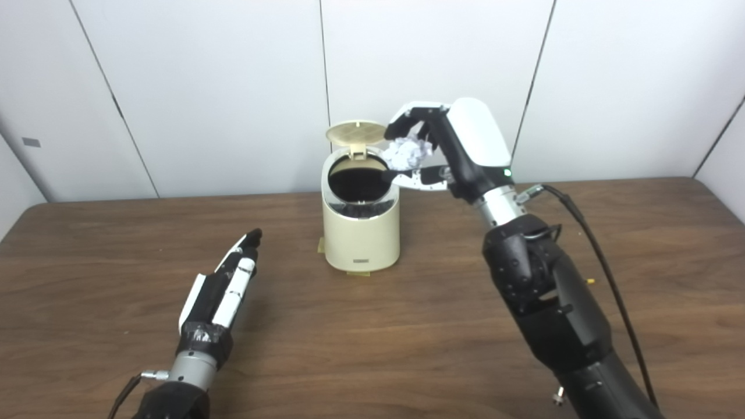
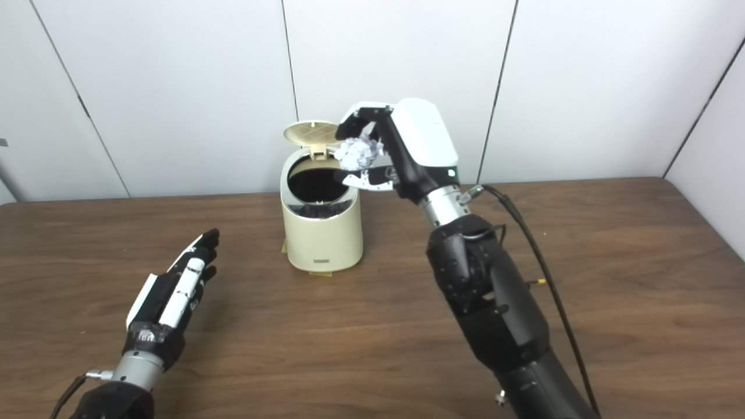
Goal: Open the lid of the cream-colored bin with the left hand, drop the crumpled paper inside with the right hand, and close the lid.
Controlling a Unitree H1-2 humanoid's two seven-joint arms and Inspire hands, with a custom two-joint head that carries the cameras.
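I take this for a lab or test room, not a home. I see a bare wooden table (image 1: 372, 349) pushed against plain white wall panels (image 1: 204, 87) with dark seams, nothing decorative anywhere, and a black cable (image 1: 605, 267) trailing along my right arm (image 1: 541, 297).

A dark brown wood-grain surface (image 1: 372, 326) fills the lower half of the view. Behind the surface stands a white panelled wall (image 1: 233, 87), its panels split by thin dark seams. On the wall's far left sits a small grey plate (image 1: 31, 142). A tiny yellowish speck (image 1: 591, 281) lies on the surface toward its right side.
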